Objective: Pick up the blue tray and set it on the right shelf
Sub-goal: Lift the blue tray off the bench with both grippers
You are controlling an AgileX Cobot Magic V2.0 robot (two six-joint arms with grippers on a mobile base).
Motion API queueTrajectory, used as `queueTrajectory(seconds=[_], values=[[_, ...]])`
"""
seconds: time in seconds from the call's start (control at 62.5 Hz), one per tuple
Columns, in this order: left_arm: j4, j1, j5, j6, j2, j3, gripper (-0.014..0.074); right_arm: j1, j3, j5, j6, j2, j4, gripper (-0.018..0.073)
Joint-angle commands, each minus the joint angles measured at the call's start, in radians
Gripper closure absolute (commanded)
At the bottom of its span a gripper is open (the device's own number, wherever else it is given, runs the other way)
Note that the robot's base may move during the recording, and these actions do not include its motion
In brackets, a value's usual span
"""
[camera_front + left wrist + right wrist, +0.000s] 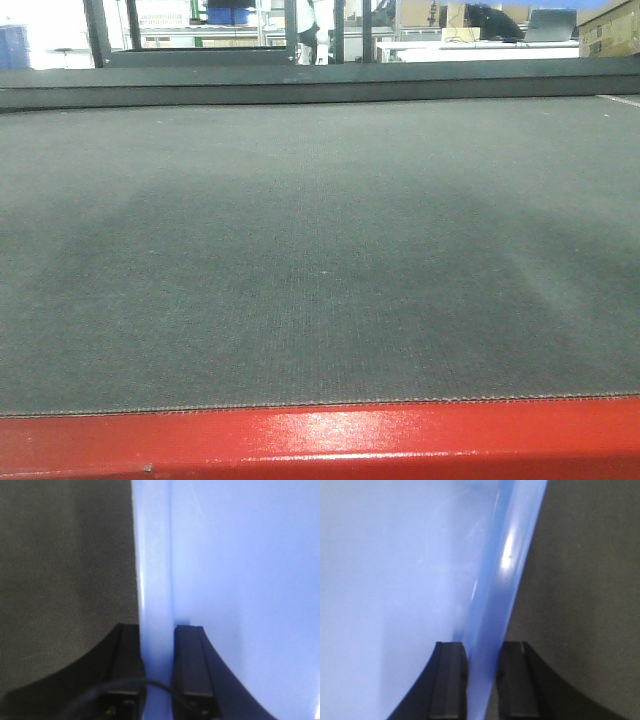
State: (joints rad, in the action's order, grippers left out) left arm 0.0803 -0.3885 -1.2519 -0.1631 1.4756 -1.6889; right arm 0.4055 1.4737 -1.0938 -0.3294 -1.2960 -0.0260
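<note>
Against dark mat point(320, 250), tray point(240, 580) spans between the arms, left gripper point(157, 630) and right gripper point(482, 647) clamping opposite rims.

tray point(240, 580) rims in L claw point(157, 629), R claw point(483, 646)

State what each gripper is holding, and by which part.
Both hold the blue tray by its rim. The left gripper is shut on the tray's left edge, and the right gripper is shut on its right edge.
</note>
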Motion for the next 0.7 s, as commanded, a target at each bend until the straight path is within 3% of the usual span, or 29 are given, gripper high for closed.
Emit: queueTrajectory(seconds=[0.0,0.687], values=[[-0.029,-0.007,-0.087,0.014,-0.041,-0.033,0.0637,0.004,0.028,0.050,0.032,0.060,-0.016,0.0500],[-0.027,-0.007,-0.081,0.014,-0.039,-0.033,0.0645,0.004,0.028,0.067,0.032,0.084,-0.013,0.0502]])
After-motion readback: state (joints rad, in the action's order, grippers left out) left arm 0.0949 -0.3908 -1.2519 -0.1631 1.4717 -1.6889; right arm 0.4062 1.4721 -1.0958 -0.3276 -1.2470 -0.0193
